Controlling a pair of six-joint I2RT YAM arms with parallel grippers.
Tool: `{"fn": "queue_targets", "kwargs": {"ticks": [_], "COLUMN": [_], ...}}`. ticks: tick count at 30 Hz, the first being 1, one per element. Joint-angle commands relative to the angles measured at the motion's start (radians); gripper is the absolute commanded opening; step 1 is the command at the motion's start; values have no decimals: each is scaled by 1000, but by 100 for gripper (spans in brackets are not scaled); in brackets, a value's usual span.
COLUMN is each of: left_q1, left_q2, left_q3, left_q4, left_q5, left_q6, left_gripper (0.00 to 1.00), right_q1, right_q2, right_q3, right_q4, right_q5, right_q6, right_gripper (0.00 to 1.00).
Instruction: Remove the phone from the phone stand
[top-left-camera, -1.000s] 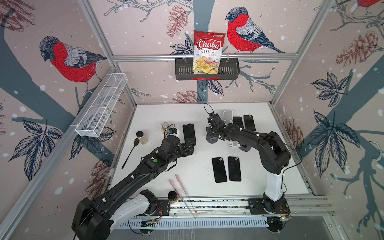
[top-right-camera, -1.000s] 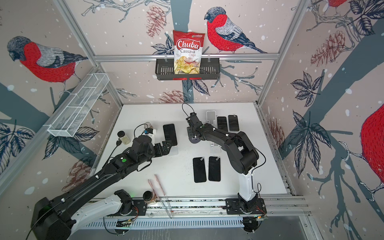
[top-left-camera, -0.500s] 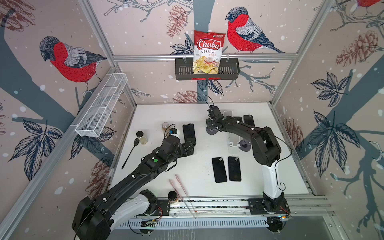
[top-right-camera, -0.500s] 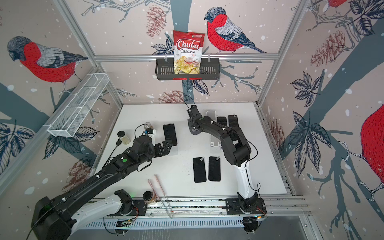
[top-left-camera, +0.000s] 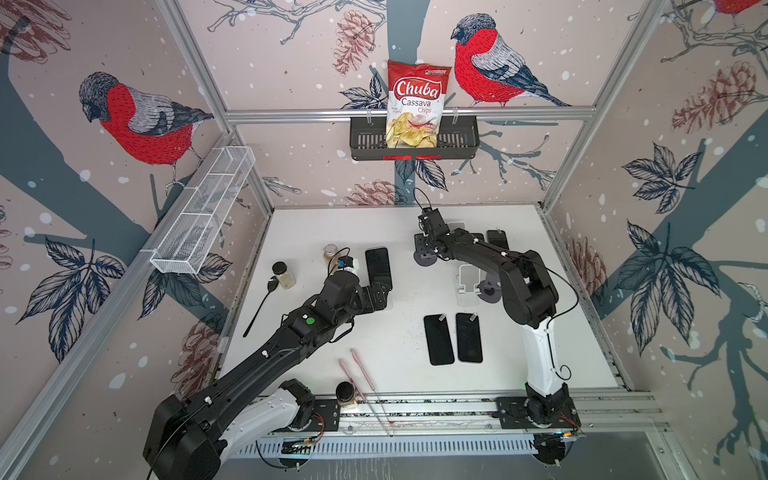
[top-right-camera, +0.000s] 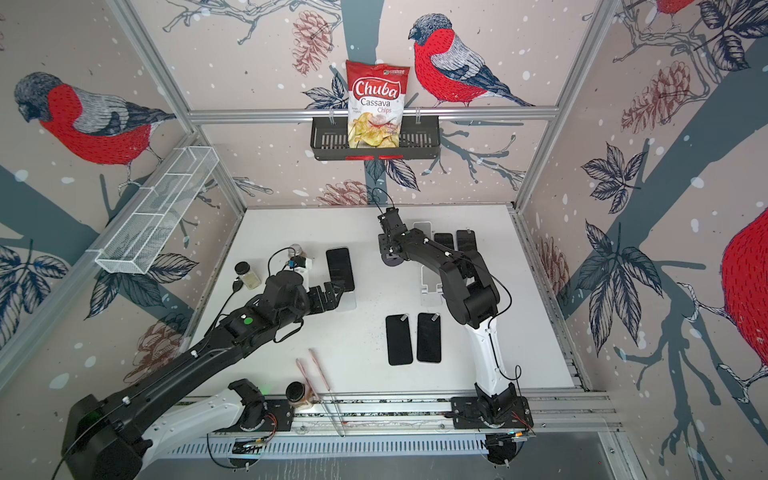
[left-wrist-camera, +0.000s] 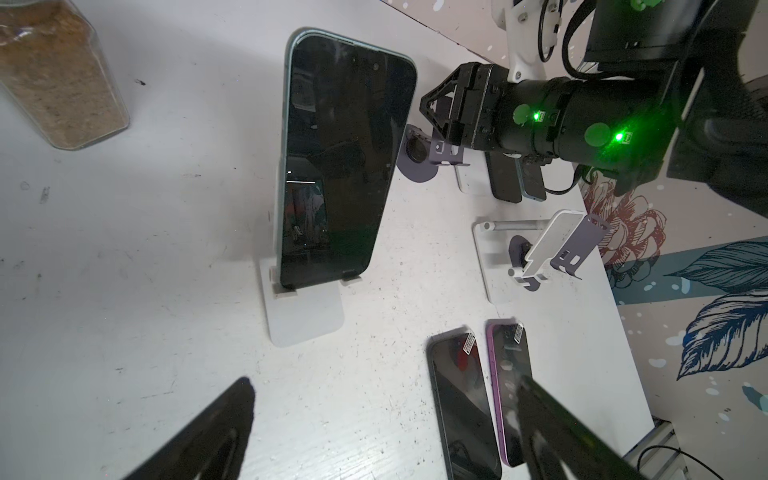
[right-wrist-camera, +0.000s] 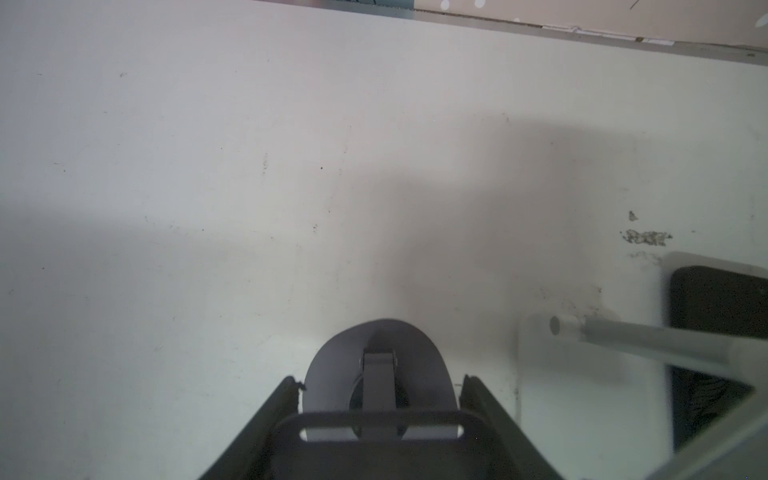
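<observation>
The black slab phone (left-wrist-camera: 345, 158) has a glossy glass face that mirrors its surroundings and a smooth pale-teal rim. The white flat-based stand (left-wrist-camera: 305, 320) under it is matt and smooth. The white tabletop (left-wrist-camera: 124, 291) is matt, scuffed and speckled. The small clear jar (left-wrist-camera: 54, 75) is shiny, and the brown powder in it is grainy. The grey-lilac round-footed stand (right-wrist-camera: 328, 374) looks like matt plastic. The thin grey rod (right-wrist-camera: 644, 337) looks like brushed metal. The red-and-white chips bag (top-left-camera: 417, 104) is glossy.

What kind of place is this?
Likely a robot data-collection cell: aluminium frame with printed walls, two arms on a rail, phones and stands laid out on a white table.
</observation>
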Motion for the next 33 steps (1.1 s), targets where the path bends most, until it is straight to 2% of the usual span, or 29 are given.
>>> {"fn": "queue_targets", "kwargs": {"ticks": [1,15,23,33], "left_q1": [4,4,4,5], "left_q2": [-9,-52,-62,-79], "left_q3": [7,1,6,6], "left_q4": [-3,-27,-48,-83], "left_q5": [-9,-33,-57,-70], "left_q6": [-8,-4,-3,8], "left_gripper": [96,96,96,96], "right_q1": [-1,0,16,107], "right_q2": [0,-55,-134,-274], "right_q3": [11,30,20,-78], "right_q4": [10,-7,-33,-53], "right_q5": [0,-3,10,86], "right_q6": [11,11,1,-5], "right_gripper": [66,82,84,85]}}
